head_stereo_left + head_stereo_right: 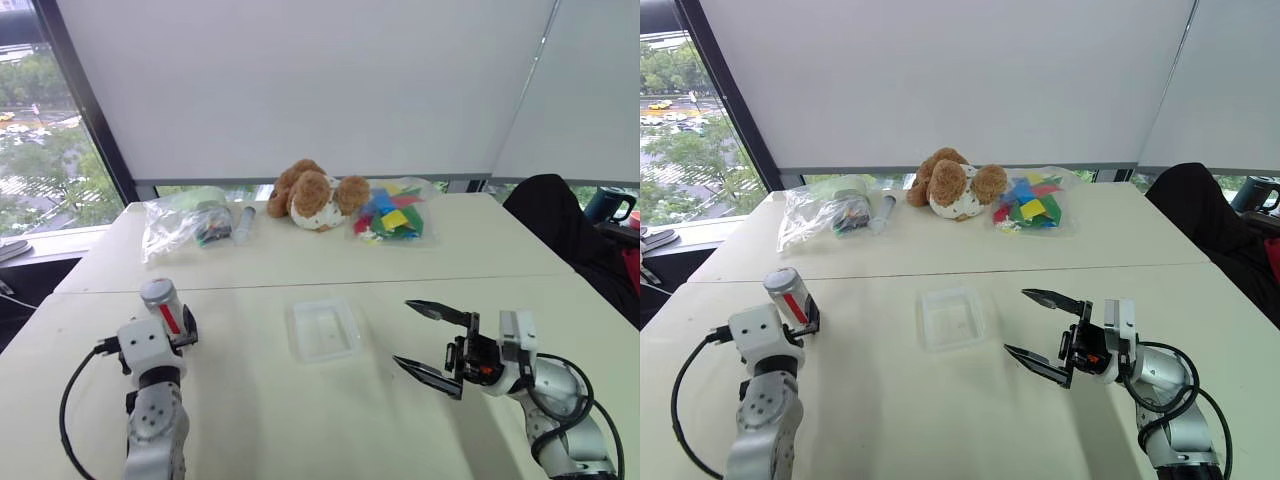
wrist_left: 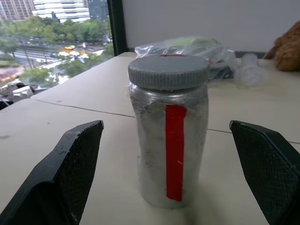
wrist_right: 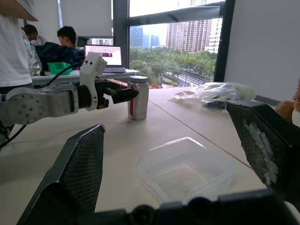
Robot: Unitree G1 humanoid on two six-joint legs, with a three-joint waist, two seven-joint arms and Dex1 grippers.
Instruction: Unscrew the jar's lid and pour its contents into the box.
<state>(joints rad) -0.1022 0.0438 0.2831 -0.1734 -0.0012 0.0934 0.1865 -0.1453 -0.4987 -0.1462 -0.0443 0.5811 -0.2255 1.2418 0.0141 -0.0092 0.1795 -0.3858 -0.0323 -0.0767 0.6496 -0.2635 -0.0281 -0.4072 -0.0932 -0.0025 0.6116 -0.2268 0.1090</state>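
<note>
Near table (image 1: 250, 420): the box between both arms.
Right gripper (image 1: 432, 343): fingers spread wide, empty, pointing toward the box (image 1: 322, 330), near it.
Left gripper (image 2: 168, 187): fingers spread, flanking the jar (image 2: 168, 133) without touching.
Jar: upright, the lid (image 2: 168, 71) still on.
Far edge: bags, plush toy (image 1: 315, 195).

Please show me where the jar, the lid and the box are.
jar (image 2: 169, 154), left wrist view, on its red stripe.
lid (image 2: 168, 72), left wrist view, on its ribbed side.
box (image 1: 296, 345), left eye view, on its near left rim.
</note>
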